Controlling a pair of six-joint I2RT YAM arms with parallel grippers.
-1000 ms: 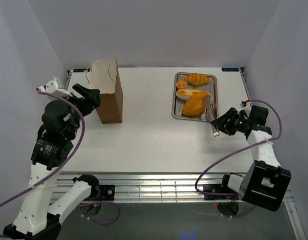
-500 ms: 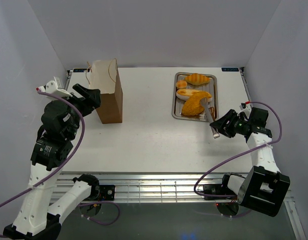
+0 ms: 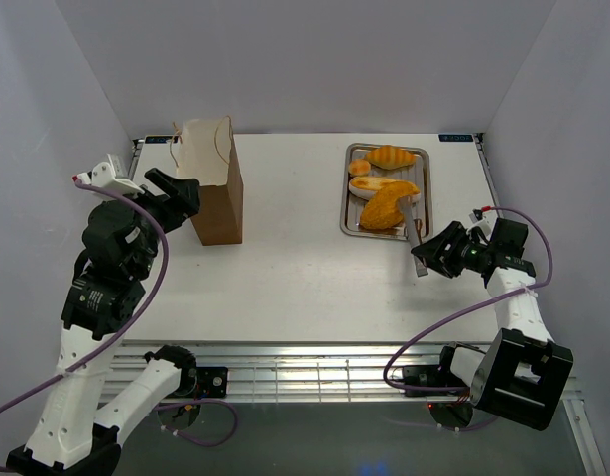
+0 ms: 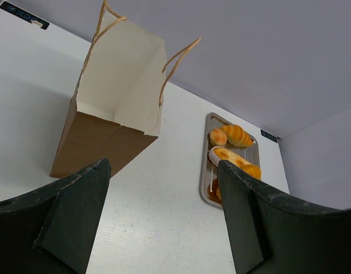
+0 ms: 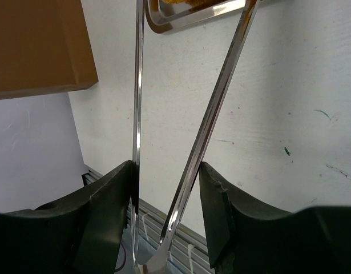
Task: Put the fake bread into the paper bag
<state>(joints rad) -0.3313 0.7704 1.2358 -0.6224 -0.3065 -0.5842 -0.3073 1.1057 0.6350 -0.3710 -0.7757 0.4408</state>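
Observation:
The paper bag (image 3: 215,193) stands open at the left of the table. The fake bread lies on a steel tray (image 3: 425,178): croissant (image 3: 392,156), small bun (image 3: 360,168), baguette (image 3: 380,183) and big oval loaf (image 3: 383,209). My left gripper (image 3: 172,188) is open and empty beside the bag's left side. In the left wrist view the bag (image 4: 115,114) and tray (image 4: 204,171) lie ahead of it. My right gripper (image 3: 430,255) is part open, holding silver tongs (image 3: 414,223), whose tips reach the tray's near right corner. The right wrist view shows both tong arms (image 5: 212,123) spread between my fingers (image 5: 109,205).
White walls enclose the table on three sides. A slotted metal rail (image 3: 314,372) runs along the near edge. The bag's corner (image 5: 38,45) and the tray's rim (image 5: 192,16) show at the top of the right wrist view.
My right gripper with the tongs has shifted slightly left and toward the near edge, turning a little. The left arm, bag and bread have barely moved.

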